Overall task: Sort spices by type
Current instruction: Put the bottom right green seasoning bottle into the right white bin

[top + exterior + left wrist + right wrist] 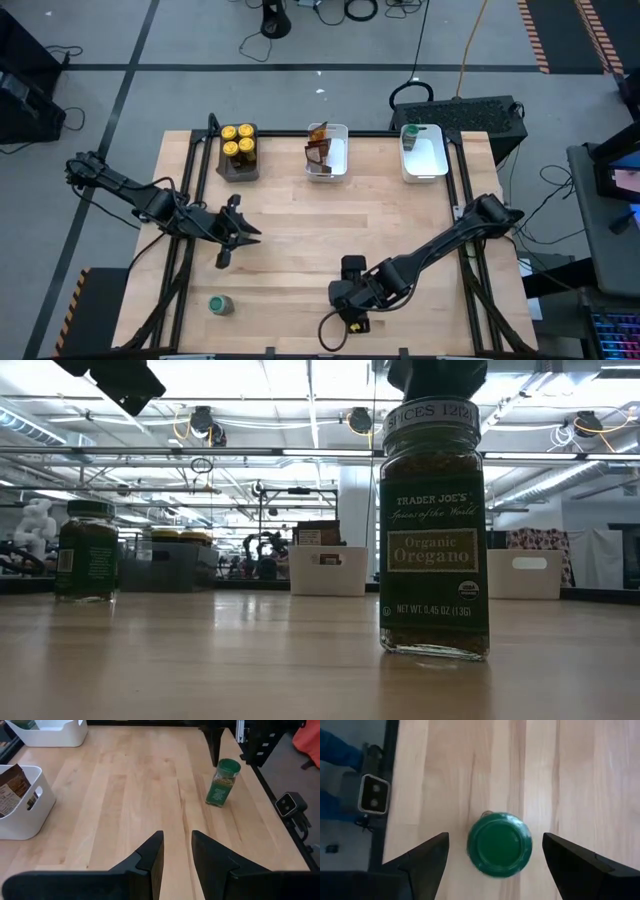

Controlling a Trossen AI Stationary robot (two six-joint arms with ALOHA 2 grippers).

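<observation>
Under the right end effector [495,857], a green-lidded jar [499,844] stands, labelled oregano low down.

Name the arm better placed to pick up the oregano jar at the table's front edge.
The right. Its gripper hangs directly over the green-lidded oregano jar, jaws spread wide on either side of the lid. The left gripper sits mid-table, jaws close together, nearer the other green-lidded jar.

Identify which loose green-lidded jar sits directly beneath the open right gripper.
The green-lidded oregano jar at the table's front edge, between the right gripper fingers; the other green-lidded jar stands front-left.
</observation>
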